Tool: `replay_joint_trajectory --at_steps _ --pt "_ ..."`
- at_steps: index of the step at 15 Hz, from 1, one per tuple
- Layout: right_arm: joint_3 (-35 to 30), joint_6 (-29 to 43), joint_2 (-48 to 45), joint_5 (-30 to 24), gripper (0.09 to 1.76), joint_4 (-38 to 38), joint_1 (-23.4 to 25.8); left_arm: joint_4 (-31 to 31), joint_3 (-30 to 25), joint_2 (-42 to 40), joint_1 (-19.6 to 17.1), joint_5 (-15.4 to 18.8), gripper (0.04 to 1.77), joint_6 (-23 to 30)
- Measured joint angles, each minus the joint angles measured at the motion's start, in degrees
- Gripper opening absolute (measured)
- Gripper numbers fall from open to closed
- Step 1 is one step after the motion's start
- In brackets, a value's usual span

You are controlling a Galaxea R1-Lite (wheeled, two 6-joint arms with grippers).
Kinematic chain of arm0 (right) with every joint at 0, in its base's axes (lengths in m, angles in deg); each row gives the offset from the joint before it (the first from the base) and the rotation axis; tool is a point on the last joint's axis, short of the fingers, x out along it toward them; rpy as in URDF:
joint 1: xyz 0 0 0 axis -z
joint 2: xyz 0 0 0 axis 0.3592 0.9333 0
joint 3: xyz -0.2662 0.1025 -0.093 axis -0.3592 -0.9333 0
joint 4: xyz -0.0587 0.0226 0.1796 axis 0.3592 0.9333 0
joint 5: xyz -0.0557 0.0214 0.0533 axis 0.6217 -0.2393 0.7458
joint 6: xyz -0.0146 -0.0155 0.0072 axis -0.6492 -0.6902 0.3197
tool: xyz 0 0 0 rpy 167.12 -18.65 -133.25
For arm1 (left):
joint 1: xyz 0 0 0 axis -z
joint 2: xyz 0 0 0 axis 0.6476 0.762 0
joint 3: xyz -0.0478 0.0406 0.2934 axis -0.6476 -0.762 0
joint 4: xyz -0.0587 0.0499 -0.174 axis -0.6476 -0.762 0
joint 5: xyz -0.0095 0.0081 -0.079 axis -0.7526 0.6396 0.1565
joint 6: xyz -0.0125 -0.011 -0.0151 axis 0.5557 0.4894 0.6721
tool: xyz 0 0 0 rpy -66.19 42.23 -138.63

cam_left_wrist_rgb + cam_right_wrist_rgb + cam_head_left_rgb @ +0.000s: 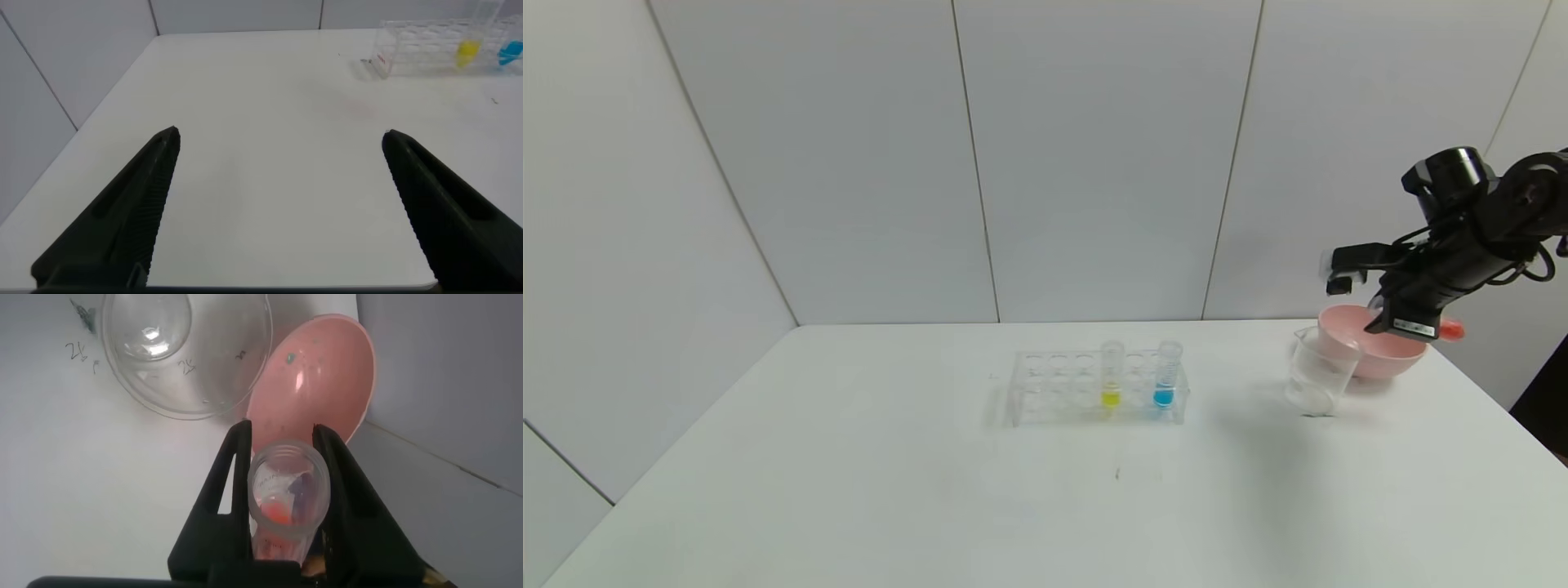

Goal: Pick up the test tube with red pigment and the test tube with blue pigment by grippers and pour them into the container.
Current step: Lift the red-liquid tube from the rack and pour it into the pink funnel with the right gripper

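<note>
My right gripper (pixel 1382 315) is shut on the test tube with red pigment (pixel 1451 330), held tilted in the air over the pink bowl (pixel 1384 362). In the right wrist view the gripper (pixel 282 437) clamps the tube (pixel 288 486) by its sides, open mouth toward the camera, red liquid inside. The clear container (pixel 1319 372) stands on the table just left of the bowl and shows in the right wrist view (pixel 184 351). The test tube with blue pigment (pixel 1165 376) stands upright in the clear rack (pixel 1054 384). My left gripper (pixel 279 135) is open and empty above bare table.
A tube with yellow liquid (pixel 1111 377) stands in the rack beside the blue one. The left wrist view shows the rack (pixel 417 53) far off with both tubes. The white table (pixel 849 474) ends at the wall behind and drops off on the right.
</note>
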Motion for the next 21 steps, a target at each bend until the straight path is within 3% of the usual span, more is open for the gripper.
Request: replay_joint_trajectory --at_steps 5,21 --pt "0.0 -2.5 0.4 6.4 0.56 -1.8 -1.4 0.0 0.0 0.0 0.0 0.0 1.76 0.0" --pt "0.0 -7.6 0.4 14.4 0.56 -3.2 -3.3 0.0 0.0 0.0 0.0 0.0 1.76 0.0"
